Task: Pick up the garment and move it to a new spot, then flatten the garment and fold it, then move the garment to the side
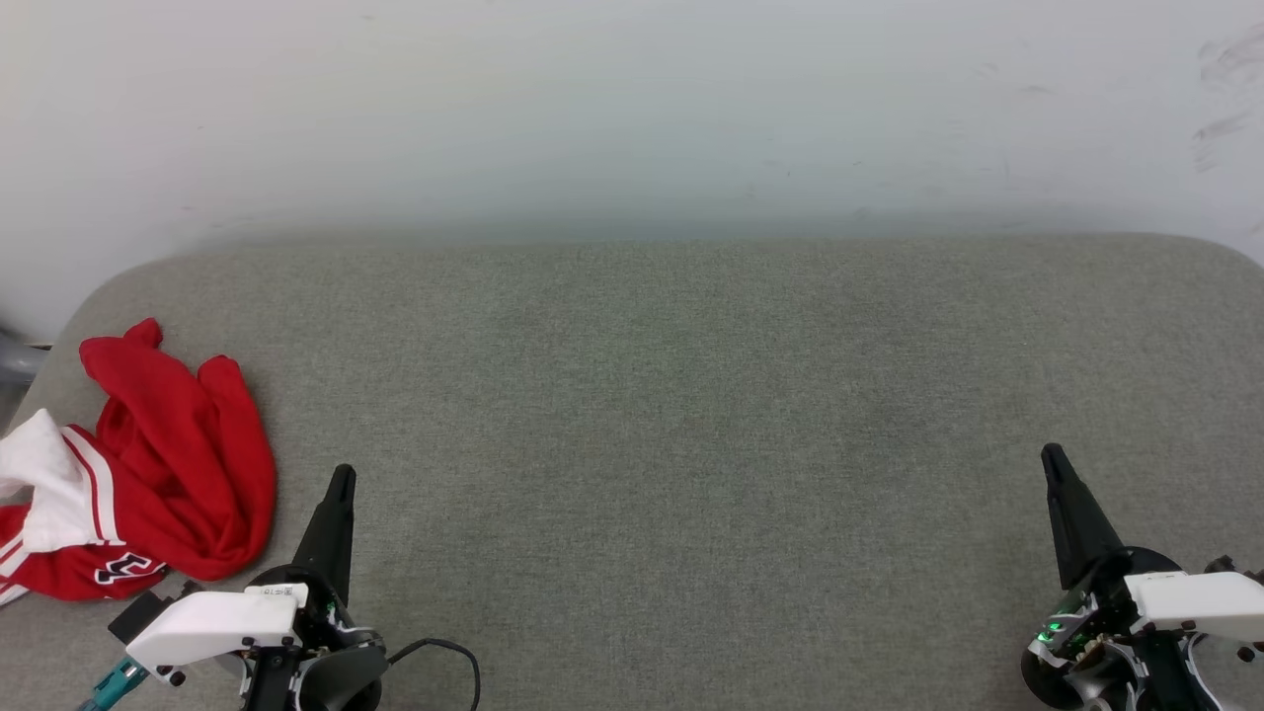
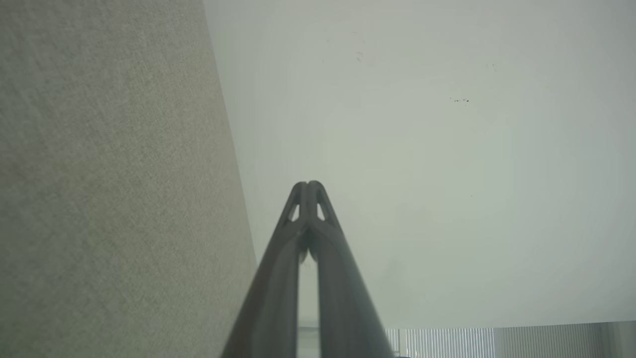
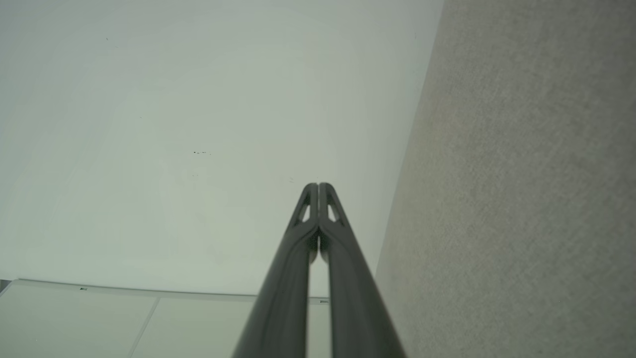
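Two grippers sat at the near edge of a grey fabric-covered surface (image 1: 691, 395), well apart from each other. The left gripper (image 1: 343, 474) was at the lower left of the head view and the right gripper (image 1: 1053, 454) at the lower right. Both pointed toward the pale wall (image 1: 632, 99) behind the surface.

The left gripper's jaws were pressed together with nothing between them. In the left wrist view its two dark fingers (image 2: 278, 278) met at the tip, with the grey fabric to their left and the pale wall ahead. The right gripper's jaws were likewise together and held nothing. In the right wrist view its fingers (image 3: 293, 278) touched at the tip, with the fabric to their right and the wall to their left. Neither gripper touched the surface.

The garment (image 1: 168, 464) lay in a crumpled heap at the far left end of the surface, near its rounded corner and just beside the left gripper, clear of that gripper's fingers. It was mostly bright red. A white sleeve (image 1: 44, 484) with red-and-white striped trim (image 1: 91, 472) bunched at its left side, and a scrap of black, white-outlined lettering (image 1: 128, 568) showed at its near edge. The picture's left edge cut off part of it. The garment's near edge came close to the white housing (image 1: 212, 624) of the left wrist — contact could not be judged. A thin black cable (image 1: 449, 647) looped out beside that wrist.
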Tool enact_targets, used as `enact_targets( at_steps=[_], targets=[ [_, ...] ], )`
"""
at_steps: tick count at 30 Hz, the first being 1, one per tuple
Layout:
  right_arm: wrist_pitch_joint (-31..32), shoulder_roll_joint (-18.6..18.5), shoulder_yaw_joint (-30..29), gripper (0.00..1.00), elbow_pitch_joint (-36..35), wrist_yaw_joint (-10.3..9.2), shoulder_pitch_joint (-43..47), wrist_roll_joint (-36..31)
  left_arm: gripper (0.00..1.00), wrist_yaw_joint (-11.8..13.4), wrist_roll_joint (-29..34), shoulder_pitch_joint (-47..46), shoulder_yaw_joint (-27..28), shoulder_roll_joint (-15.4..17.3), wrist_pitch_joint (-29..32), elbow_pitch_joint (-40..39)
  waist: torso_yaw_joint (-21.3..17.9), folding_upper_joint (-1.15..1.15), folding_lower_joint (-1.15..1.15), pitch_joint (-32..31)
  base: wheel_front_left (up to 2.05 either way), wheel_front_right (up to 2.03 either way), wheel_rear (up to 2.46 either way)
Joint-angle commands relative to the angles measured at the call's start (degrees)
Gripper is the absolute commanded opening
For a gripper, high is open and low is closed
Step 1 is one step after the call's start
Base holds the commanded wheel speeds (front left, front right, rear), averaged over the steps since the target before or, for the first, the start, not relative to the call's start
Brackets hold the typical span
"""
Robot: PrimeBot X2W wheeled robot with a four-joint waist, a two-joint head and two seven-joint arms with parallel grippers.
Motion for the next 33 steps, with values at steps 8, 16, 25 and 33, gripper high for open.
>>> enact_targets(
  at_steps=[8,16,25,33],
  targets=[
    [-0.02,0.19,0.03,0.0,0.08,-0.02,-0.77,-0.23,0.0,-0.09,0.01,-0.44,0.13,-0.1,0.09,-0.04,0.0,0.0,0.0,0.0,0.0,0.0,0.0],
    [-0.94,0.03,0.61,1.0,-0.3,0.0,1.1,-0.26,1.0,0.0,0.14,0.66,-1.38,-0.06,-0.86,-0.08,0.02,0.0,0.0,0.0,0.0,0.0,0.0],
    [-3.59,0.03,2.12,1.0,-3.35,0.0,2.35,-1.02,1.0,0.0,0.94,1.02,-4.73,-0.02,-3.41,-2.49,0.27,0.0,0.0,-0.06,0.0,0.0,0.0],
    [-6.13,0.04,3.05,1.0,-6.21,0.0,3.32,-7.07,1.0,0.0,4.74,1.34,-7.57,0.63,-6.14,-5.35,0.48,0.0,0.0,-0.24,0.0,0.0,0.0]
  ],
)
